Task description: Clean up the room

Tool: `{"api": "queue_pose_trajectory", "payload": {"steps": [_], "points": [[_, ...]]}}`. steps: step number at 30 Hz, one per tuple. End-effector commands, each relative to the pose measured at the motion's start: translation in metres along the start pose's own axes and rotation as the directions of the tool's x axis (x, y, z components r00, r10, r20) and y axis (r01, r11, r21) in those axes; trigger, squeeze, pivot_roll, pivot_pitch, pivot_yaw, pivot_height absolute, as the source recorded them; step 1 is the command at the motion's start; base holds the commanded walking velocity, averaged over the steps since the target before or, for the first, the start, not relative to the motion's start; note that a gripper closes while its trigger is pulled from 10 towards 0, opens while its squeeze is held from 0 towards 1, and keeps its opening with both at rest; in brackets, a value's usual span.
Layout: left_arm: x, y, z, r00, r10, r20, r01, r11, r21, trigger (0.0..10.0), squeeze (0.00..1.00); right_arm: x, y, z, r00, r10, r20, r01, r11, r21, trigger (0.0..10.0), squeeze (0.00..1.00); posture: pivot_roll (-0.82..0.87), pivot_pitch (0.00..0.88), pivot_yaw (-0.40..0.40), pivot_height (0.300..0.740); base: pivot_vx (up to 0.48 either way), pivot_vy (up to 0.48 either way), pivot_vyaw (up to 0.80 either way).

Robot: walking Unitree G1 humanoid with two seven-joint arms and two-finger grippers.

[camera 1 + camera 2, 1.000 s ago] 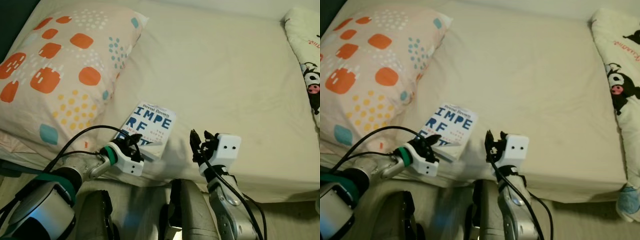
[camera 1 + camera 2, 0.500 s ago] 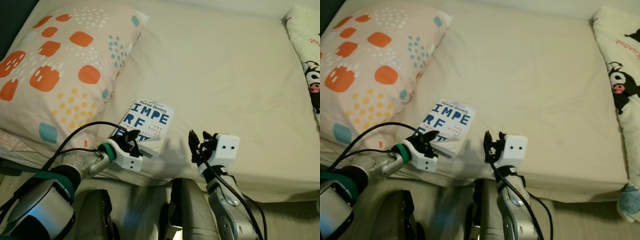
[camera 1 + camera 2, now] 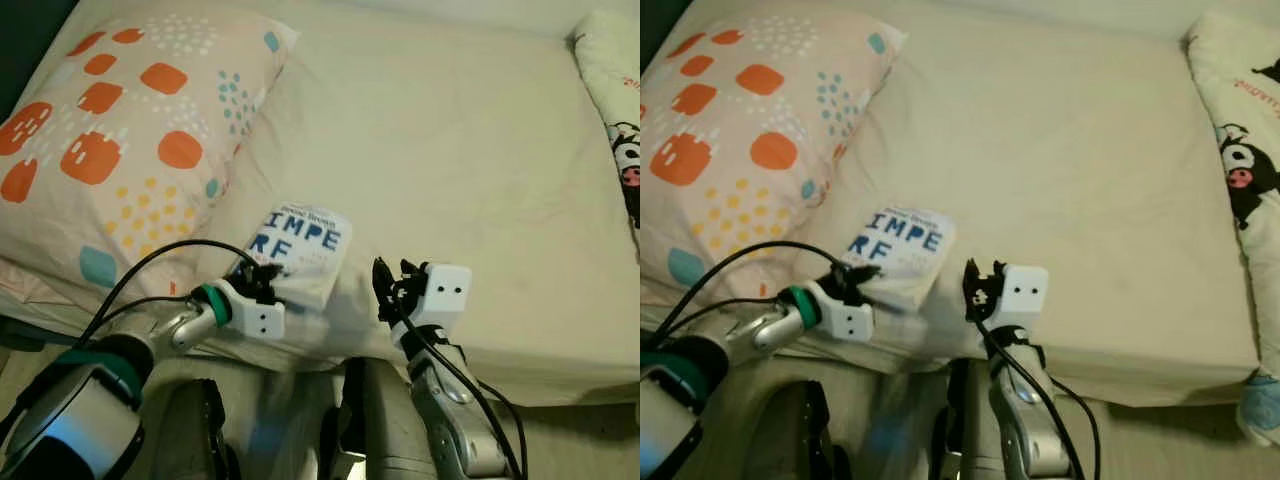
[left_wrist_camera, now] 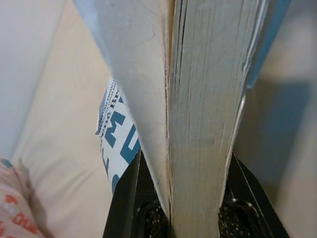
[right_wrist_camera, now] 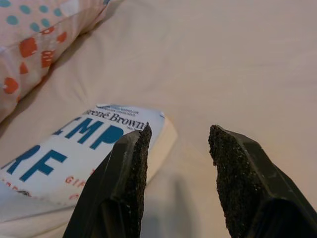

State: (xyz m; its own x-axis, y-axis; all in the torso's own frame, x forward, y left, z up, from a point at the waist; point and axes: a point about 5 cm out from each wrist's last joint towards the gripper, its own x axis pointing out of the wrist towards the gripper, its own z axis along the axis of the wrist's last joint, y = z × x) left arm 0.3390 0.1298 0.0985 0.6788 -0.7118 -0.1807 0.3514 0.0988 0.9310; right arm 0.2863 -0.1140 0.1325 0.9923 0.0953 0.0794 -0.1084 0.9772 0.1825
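While the left gripper (image 3: 262, 283) is clamped on the near edge of the book (image 3: 300, 248), pages pinched between both fingers in its wrist view, the book lies tilted on the bed (image 3: 450, 150) just beside the pillow (image 3: 120, 140), its far end on the sheet. With the right gripper (image 3: 392, 292) parted and holding nothing, just beside the book on the side away from the pillow, the only hold is one edge grip. My worry is that the cover could peel away from the pages or the book pivot and slip out as it lifts, since the hold sits far from its middle.
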Motion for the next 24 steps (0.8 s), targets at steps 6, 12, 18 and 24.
{"api": "queue_pose_trajectory", "payload": {"steps": [6, 12, 18, 24], "points": [[-0.004, -0.021, 0.001, 0.996, -0.089, 0.001, 0.089, 0.996, -0.023, 10.0, 1.0, 0.001, 0.002, -0.009, 1.0, -0.004, -0.021, 0.004, 1.0, 0.016, 10.0, 0.0, 0.02, 0.246, -0.023, 0.585, 0.0, 0.0, 0.0], [-0.01, -0.018, -0.007, 0.993, -0.102, -0.05, 0.101, 0.994, -0.034, 10.0, 1.0, 0.003, 0.002, -0.008, 1.0, 0.0, -0.011, 0.0, 1.0, 0.018, 10.0, 0.0, 0.02, 0.236, -0.017, 0.585, 0.0, 0.0, 0.0], [-0.01, -0.016, -0.005, 0.989, -0.145, -0.016, 0.143, 0.984, -0.105, 10.0, 0.0, 0.004, -0.002, -0.009, 1.0, -0.01, -0.008, 0.01, 1.0, 0.014, 10.0, 0.0, 0.03, 0.228, -0.019, 0.585, 0.0, 0.0, 0.0], [-0.007, -0.009, 0.002, 0.982, -0.182, 0.048, 0.186, 0.975, -0.122, 10.0, 1.0, 0.007, 0.003, -0.01, 1.0, -0.001, -0.004, 0.001, 1.0, 0.019, 10.0, 0.0, 0.03, 0.228, -0.019, 0.585, 0.0, 0.0, 0.0]]}}
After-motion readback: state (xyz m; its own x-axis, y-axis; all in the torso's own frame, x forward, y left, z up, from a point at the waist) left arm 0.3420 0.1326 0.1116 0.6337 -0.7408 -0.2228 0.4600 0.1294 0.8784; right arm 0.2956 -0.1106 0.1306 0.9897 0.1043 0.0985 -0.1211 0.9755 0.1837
